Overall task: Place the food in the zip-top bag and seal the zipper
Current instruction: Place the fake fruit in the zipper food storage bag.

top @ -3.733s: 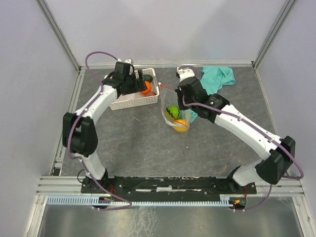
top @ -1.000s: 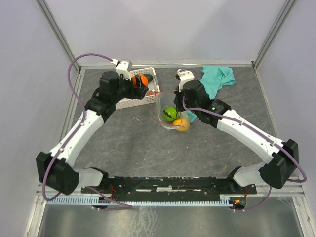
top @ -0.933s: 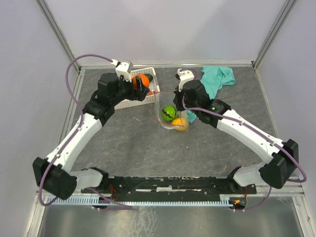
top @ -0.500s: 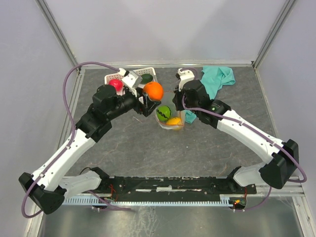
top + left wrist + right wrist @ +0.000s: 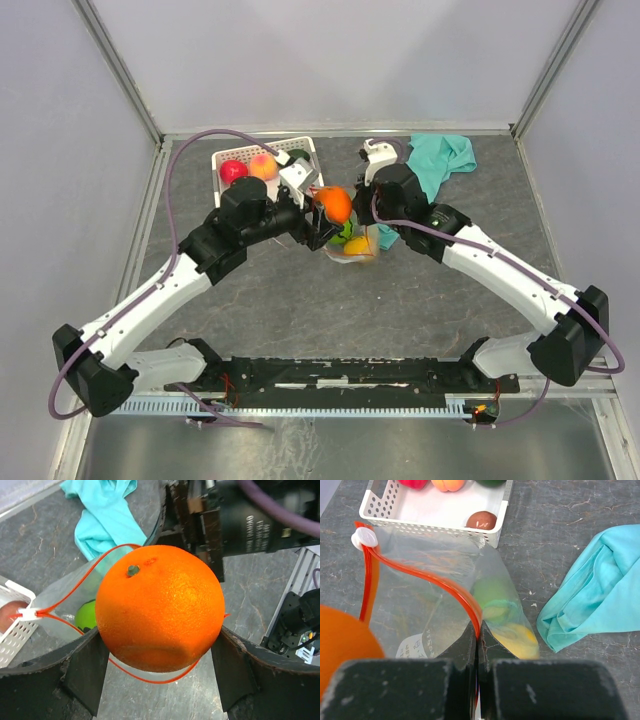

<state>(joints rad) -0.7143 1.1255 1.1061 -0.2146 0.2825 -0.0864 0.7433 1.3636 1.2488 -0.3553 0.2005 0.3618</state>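
Handling notes from my end of the link. The orange reads as a hard, light, pebbly plastic ball, so I'd expect it to squirt sideways if squeezed off-centre. The left gripper has its jaws clamped across the widest part, stem dimple up, which I reckon is the only sane place to hold it.

The bag is the fussy one: thin, crinkly and floppy, with no shape of its own. My guess is it folds shut the moment nobody holds the mouth. The stiffest bit looks like the zipper, so that's where to grab. The right gripper has its jaws pinched together on that strip, holding up the side of the mouth farthest from the basket.

Where everything is: the bag sits just off the basket's front-right corner, its white slider tab on the end nearest the basket. The orange hangs right over the mouth, just clear of the basket's right wall.

Looks-wise, the bag is clear with a red-orange loop for a mouth, gaping fairly wide in the left wrist view. A green fruit and a yellow fruit are down inside. Left in the basket are a brownish fruit, a red fruit, a peach fruit and a dark green fruit. The teal cloth lies well off to the basket's right, beyond the bag.
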